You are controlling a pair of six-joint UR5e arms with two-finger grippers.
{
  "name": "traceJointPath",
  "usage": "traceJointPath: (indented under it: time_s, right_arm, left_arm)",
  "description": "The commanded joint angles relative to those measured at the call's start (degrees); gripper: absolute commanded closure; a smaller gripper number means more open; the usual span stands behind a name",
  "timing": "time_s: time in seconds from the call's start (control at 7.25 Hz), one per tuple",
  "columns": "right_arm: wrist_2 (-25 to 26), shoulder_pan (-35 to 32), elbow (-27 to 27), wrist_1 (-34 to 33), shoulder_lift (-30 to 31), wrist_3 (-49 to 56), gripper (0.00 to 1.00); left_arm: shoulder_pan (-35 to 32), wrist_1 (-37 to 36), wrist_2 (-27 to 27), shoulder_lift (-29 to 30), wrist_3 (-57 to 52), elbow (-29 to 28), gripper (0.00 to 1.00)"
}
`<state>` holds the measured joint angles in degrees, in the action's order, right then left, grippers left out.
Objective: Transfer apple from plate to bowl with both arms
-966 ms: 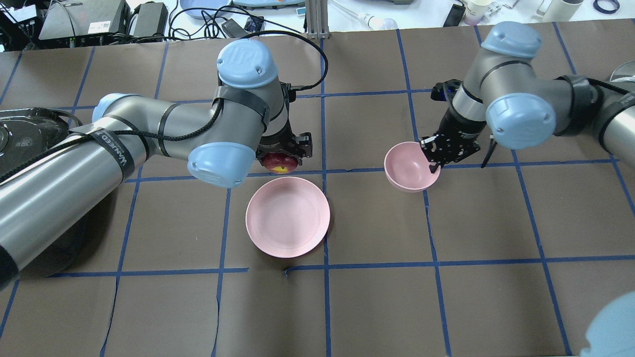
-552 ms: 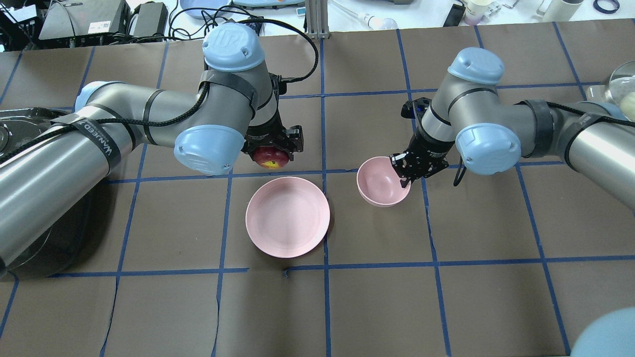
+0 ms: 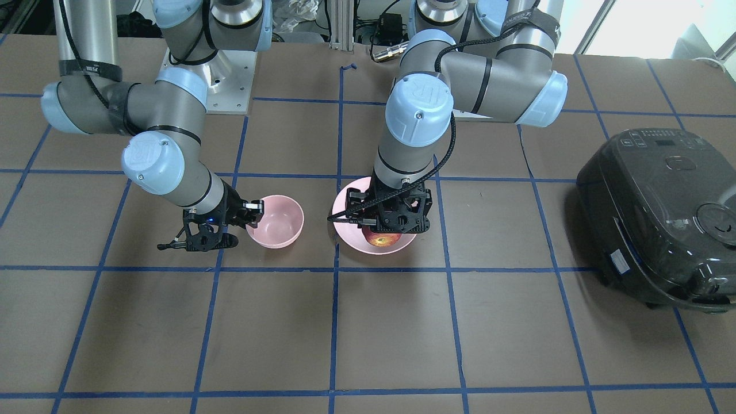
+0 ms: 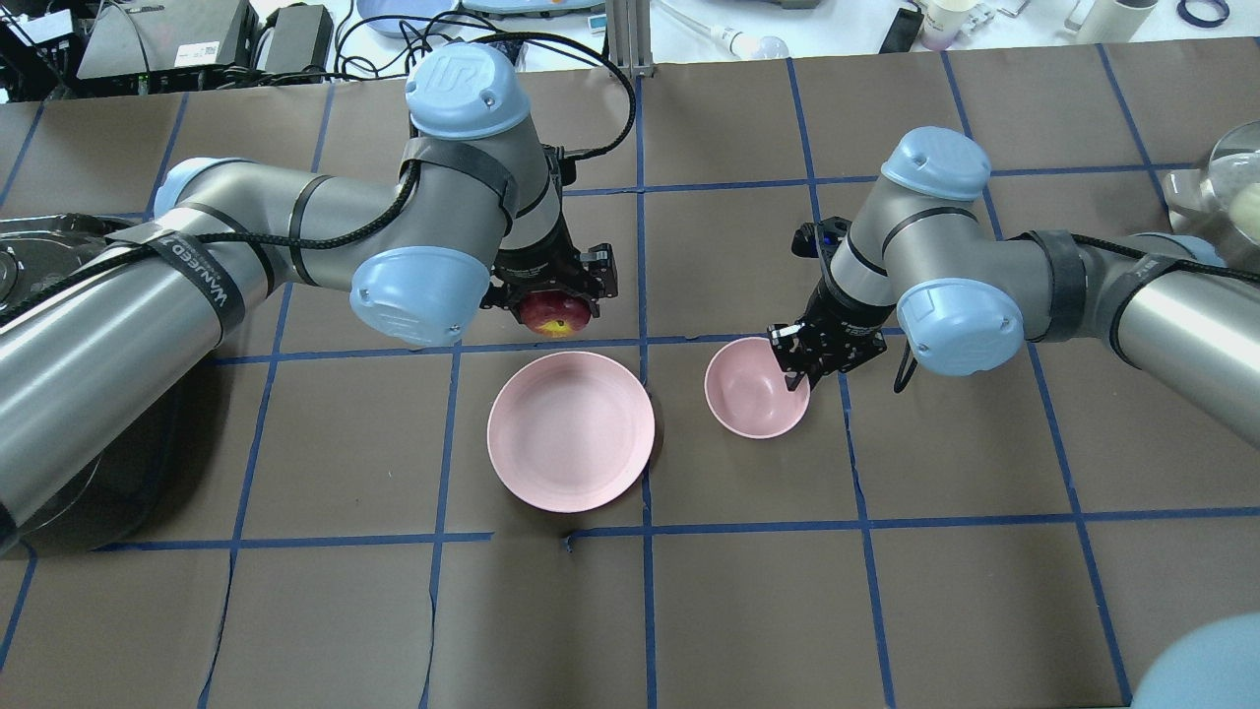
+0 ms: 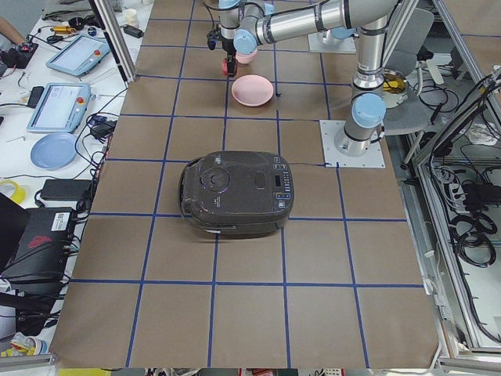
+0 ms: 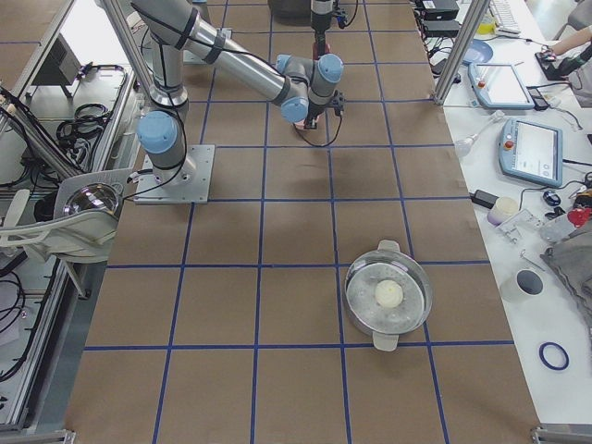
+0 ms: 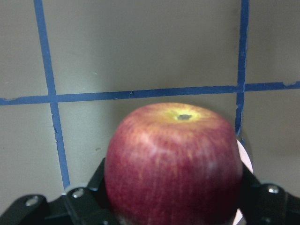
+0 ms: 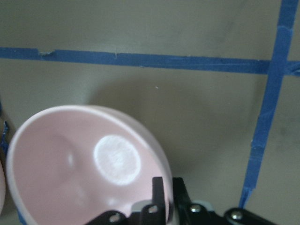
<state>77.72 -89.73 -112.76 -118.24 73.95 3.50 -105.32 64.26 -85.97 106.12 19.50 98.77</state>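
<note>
Left claw point(image 4: 551, 293) is clenched on the apple point(image 4: 555, 314), and it's a firm hold: black fingers point(image 7: 84, 206) press in on either side of the red skin. The yellowish patch with its dark dimple faces the wrist camera. The apple is up in the air, clear of the plate point(image 4: 571, 438). That plate lies bare below the claw, on the robot's side of it. On the wrist view only a sliver of pink peeks out behind the fruit on the right. From overhead the apple shows just past the plate's far rim, and from the front it overlaps that same edge.

Over to the right claw point(image 4: 793, 378), which is closed on the bowl point(image 4: 750, 392), nipping the rim with one finger point(image 8: 159, 192) inside the wall and the other outside. The bowl reaches out from this claw toward the left claw, its mouth tipped a little on the wrist view. Whether its base touches the table point(image 4: 886, 591) I cannot tell. Bowl and plate sit just beside each other with a narrow gap between them, the bowl lying between the right claw and the plate.

Brown paper with blue tape lines runs under both claws. A dark rice cooker point(image 3: 661, 213) sits well apart on the left claw's outer side, away from the right claw
</note>
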Motion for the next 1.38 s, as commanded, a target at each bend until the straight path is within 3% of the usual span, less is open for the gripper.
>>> traceJointPath:
  time_s: [0.0,0.28,0.41,0.55,0.83,1.24]
  right_arm:
    - [0.76,0.61,2.7,0.37,0.84,-1.66,0.0]
    - [7.66,3.06,14.09,11.04,1.28,-0.87,0.0]
    - [8.58,4.9,17.63,17.28,2.07,-0.78,0.0]
    - [9.63,6.66,18.53,18.73,3.55,-0.87,0.0]
    - [12.54,7.46,18.54,19.09,4.53,-0.78,0.0]
    - [14.56,8.34,18.45,18.74,5.24,-0.25,0.0]
  left_arm:
    - [-3.03,-1.06,0.81,0.4,12.07,-0.24,1.0]
    - [-8.03,-3.42,0.89,1.45,22.38,-0.59,1.0]
    - [-9.88,-5.27,4.72,2.32,27.21,-0.59,1.0]
    - [-11.73,-8.85,7.98,3.9,29.78,-0.59,1.0]
    - [-15.33,-13.97,8.1,7.67,32.26,-0.94,1.0]
    - [-16.58,-15.83,8.02,12.16,31.92,-0.94,1.0]
